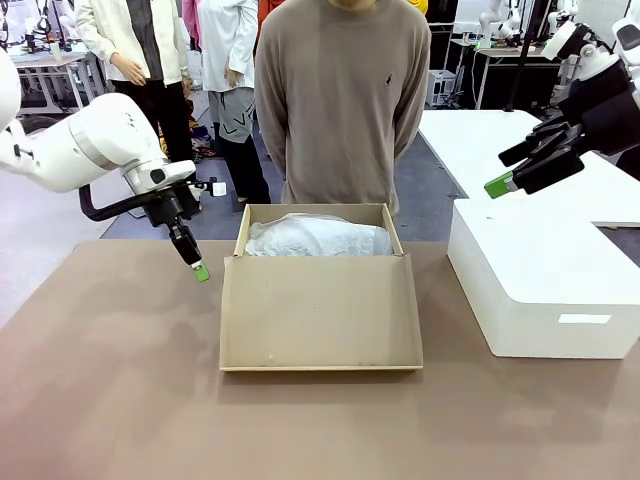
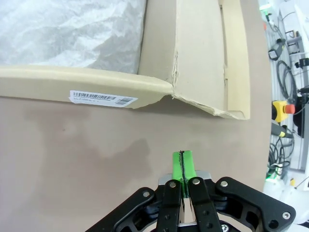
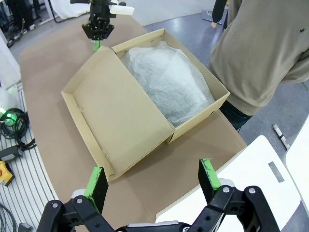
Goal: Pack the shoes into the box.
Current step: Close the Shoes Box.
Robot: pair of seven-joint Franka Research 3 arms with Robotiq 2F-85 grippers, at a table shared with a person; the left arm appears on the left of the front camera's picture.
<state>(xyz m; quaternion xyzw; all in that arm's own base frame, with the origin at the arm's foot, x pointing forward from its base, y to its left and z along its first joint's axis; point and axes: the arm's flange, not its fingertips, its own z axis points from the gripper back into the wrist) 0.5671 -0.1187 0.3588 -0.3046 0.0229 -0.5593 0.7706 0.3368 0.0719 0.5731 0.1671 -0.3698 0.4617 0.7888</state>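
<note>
The tan cardboard box [image 1: 320,315] stands open mid-table, its flap lid lying flat toward me. White tissue paper [image 1: 318,238] bulges inside and covers the contents, so the shoes are hidden. My left gripper [image 1: 201,271] is shut on nothing, pointing down just above the table beside the box's left front corner. In the left wrist view its pads [image 2: 183,162] are pressed together, a short way from the box wall [image 2: 72,79]. My right gripper [image 1: 502,172] hangs open high at the right; in its own view it [image 3: 152,176] looks down on the box [image 3: 111,121] and tissue paper [image 3: 166,79].
A bigger white box [image 1: 545,280] sits at the table's right, under the right arm. A person [image 1: 342,100] in a beige sweater stands at the far edge behind the tan box, hands behind the back. Bare brown table [image 1: 110,380] lies in front and to the left.
</note>
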